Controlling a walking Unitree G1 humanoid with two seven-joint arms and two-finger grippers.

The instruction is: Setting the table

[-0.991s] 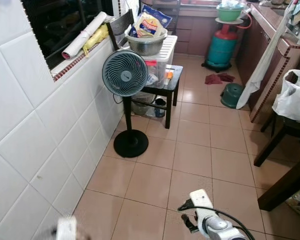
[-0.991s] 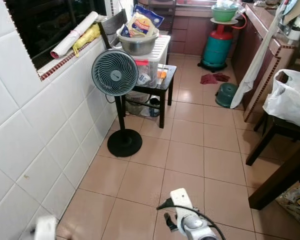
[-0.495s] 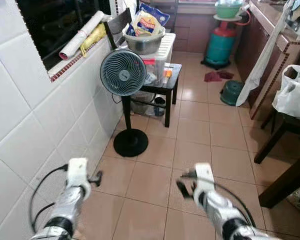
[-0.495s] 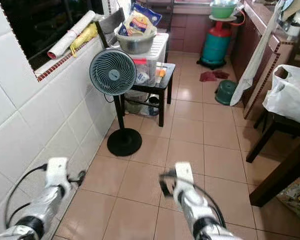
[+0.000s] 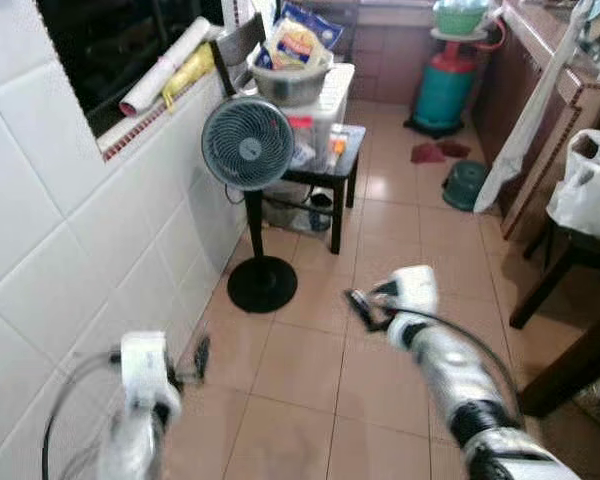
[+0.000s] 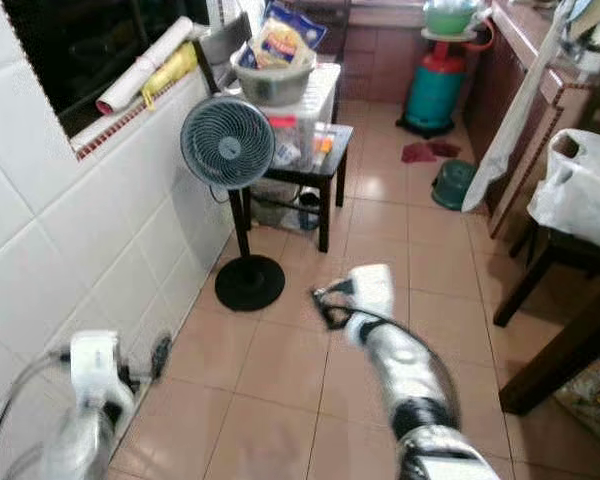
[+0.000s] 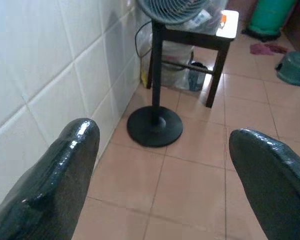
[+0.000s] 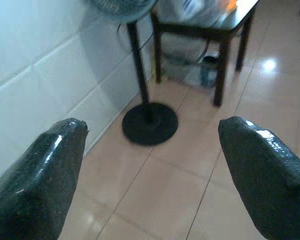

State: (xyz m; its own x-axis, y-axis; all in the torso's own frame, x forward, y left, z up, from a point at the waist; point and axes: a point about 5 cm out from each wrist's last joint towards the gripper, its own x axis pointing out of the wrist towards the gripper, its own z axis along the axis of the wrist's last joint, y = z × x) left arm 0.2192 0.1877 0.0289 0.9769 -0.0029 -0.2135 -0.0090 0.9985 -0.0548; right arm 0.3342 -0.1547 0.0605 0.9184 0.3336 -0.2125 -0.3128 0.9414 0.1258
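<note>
My right gripper [image 5: 365,305] is held out over the tiled floor, blurred, with the silver arm behind it. Its two black fingers [image 8: 50,165] stand wide apart in the right wrist view, open with nothing between them. My left gripper [image 5: 198,358] is low by the white tiled wall [image 5: 70,250], also blurred. Its fingers [image 7: 65,170] are spread wide in the left wrist view, open and empty. A dark wooden table [image 5: 572,372] shows at the right edge. No tableware can be made out near either gripper.
A standing fan [image 5: 248,144] is ahead on the left, before a small black side table [image 5: 332,168] with a metal bowl [image 5: 292,82]. Farther back stand a green gas cylinder [image 5: 443,88] and a green bucket [image 5: 466,186]. A chair with a white bag [image 5: 590,195] is at right.
My right arm has stretched forward and up, from low in the picture to mid floor. My left arm rose into view low at the left.
</note>
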